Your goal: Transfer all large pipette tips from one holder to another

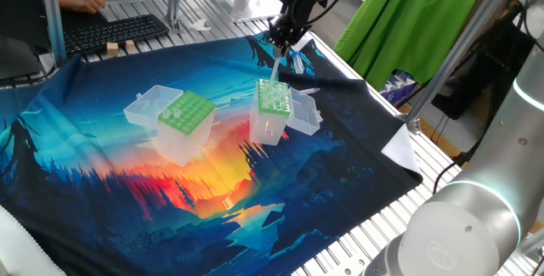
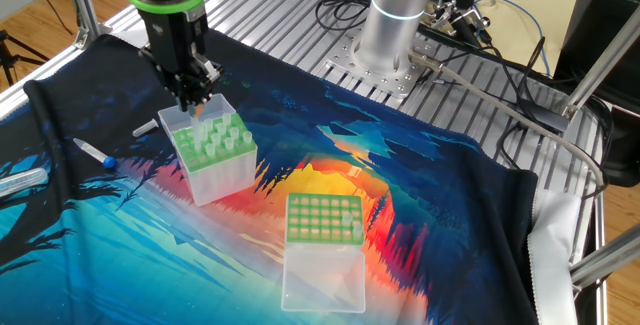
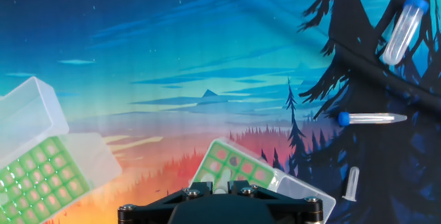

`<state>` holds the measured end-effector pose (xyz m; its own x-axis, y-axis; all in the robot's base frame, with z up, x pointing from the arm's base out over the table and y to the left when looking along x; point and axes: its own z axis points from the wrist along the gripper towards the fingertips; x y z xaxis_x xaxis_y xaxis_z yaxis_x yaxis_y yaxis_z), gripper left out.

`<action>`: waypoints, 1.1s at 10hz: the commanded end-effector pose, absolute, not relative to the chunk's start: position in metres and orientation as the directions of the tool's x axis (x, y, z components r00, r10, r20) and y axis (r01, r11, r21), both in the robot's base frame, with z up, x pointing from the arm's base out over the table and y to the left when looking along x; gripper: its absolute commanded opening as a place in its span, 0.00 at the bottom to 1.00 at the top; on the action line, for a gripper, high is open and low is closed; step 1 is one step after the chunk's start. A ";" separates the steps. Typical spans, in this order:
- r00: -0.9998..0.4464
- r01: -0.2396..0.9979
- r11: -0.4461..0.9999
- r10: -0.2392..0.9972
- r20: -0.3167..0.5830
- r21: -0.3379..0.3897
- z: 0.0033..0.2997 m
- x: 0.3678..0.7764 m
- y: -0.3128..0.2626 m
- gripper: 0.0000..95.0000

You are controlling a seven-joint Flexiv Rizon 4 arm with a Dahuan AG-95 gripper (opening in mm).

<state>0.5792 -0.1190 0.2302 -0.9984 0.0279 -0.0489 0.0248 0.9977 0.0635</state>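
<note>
No text, label, brand, number or sign can be read in any of the three views. Both green-topped tip boxes (image 1: 186, 113) (image 1: 274, 98) below and beside the pincer (image 1: 280, 45) show bare plastic, the blue-capped tubes (image 3: 373, 118) near it carry no legible marking, and the keys of the keyboard (image 1: 115, 31) well away from it are too small to make out.

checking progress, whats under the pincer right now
The pincer holds a translucent pipette tip pointing down over the green-topped tip box. Which hole it is aimed at cannot be seen; in the hand view the pincer's own body covers it.
</note>
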 end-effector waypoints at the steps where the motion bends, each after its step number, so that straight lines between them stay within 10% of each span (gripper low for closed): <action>1: -0.999 0.029 0.998 0.032 -0.041 0.060 0.229 0.580 -0.119 0.00; 3: -0.998 0.046 0.997 0.048 -0.036 0.056 0.227 0.579 -0.118 0.20; 9: -0.998 0.057 0.997 0.058 -0.024 0.057 0.225 0.576 -0.117 0.20; 11: -0.994 0.105 0.992 0.106 -0.010 0.066 0.225 0.574 -0.113 0.00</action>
